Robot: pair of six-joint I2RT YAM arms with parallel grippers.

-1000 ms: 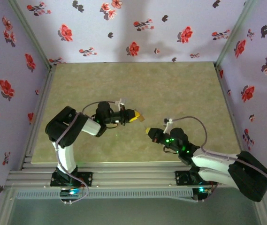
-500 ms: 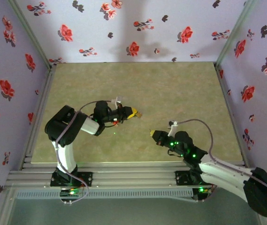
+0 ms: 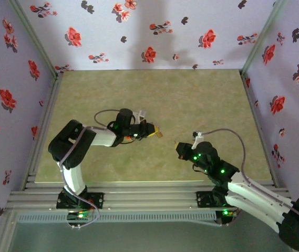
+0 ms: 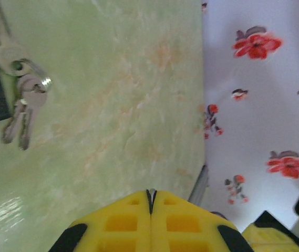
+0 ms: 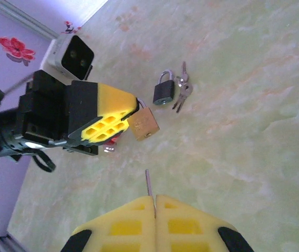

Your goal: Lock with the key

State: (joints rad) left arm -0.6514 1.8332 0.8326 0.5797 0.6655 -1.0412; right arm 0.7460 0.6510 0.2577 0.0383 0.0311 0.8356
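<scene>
- Your right gripper (image 5: 152,198) is fully closed, its yellow fingers pressed together on the key (image 5: 147,181). A thin metal blade sticks straight out from the seam, and the key's head is hidden between the pads.
- Your left gripper (image 5: 131,113) is also clamped tight. The brass padlock (image 5: 143,124) sits at its fingertips, tilted, held by its top end.
- In the right wrist view, the key's tip points toward the brass padlock, with a clear gap between them.
- On the table (image 5: 254,105) beyond the brass padlock you can see a dark padlock (image 5: 163,92) with a silver shackle. A small bunch of spare keys (image 5: 182,90) lies just beside it.
- The left wrist view gives you those spare keys closer up, on a ring at the upper left, next to a dark block at the frame edge. It also shows the flowered wall (image 4: 259,105).
- From above, you see the two grippers facing each other over the near middle of the table. The brass padlock is a small yellowish tip on the left one, and the key is too small to make out.
</scene>
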